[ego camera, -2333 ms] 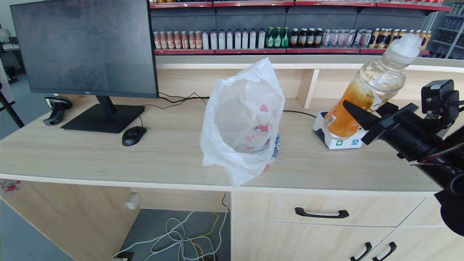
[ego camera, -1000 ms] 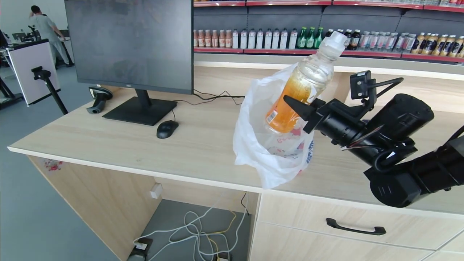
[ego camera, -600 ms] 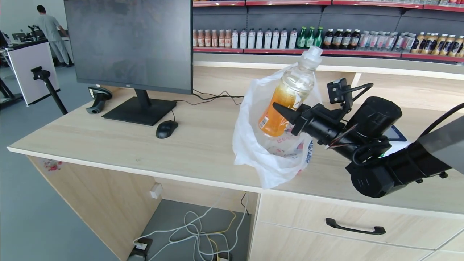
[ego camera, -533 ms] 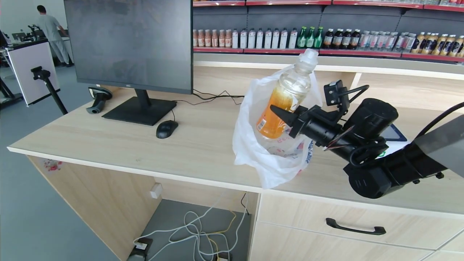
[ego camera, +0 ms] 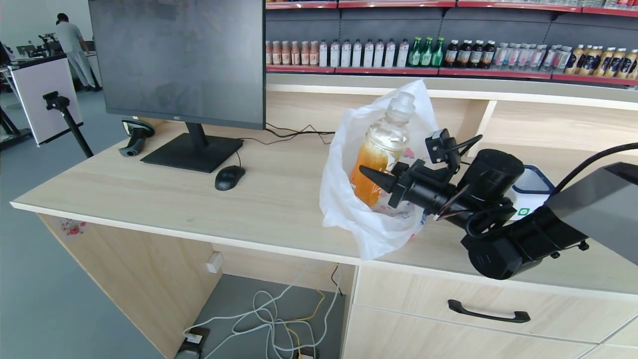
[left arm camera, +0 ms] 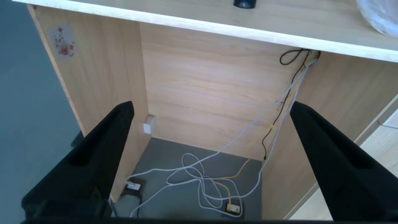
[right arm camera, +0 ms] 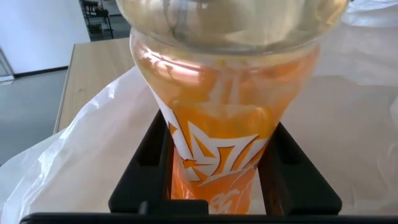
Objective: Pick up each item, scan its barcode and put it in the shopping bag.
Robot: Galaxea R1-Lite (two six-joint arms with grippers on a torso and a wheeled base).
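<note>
Pincers: right pincer [ego camera: 375, 174] is clamped across the bottle [ego camera: 381, 147], one black tapered finger on each side of its orange label; left pincer [left arm camera: 211, 146] hangs in front of the counter, higher than its top, its two dark fingers spread wide with nothing between them.
Bottle: clear ribbed plastic with orange drink in the lower part and a pale cap on top; it leans slightly, base down inside the mouth of the bag [ego camera: 349, 209], cap near the bag's raised back edge.
Bag: thin translucent white film, crumpled, standing open on the counter [ego camera: 149, 199]; red and blue print shows on its side, and its lower fold droops just over the front edge.
Counter: pale wood-grain laminate, with drawers [ego camera: 408, 291] below that have curved black handles.
Scanner: squat white scanner box [ego camera: 531, 185] with a dark top, on the counter beyond the right arm, apart from the bag.
Elsewhere: flat black monitor [ego camera: 179, 60] on a square foot, rounded black mouse [ego camera: 229, 177] near it; loose cables [left arm camera: 205, 180] coil on the floor under the counter.
</note>
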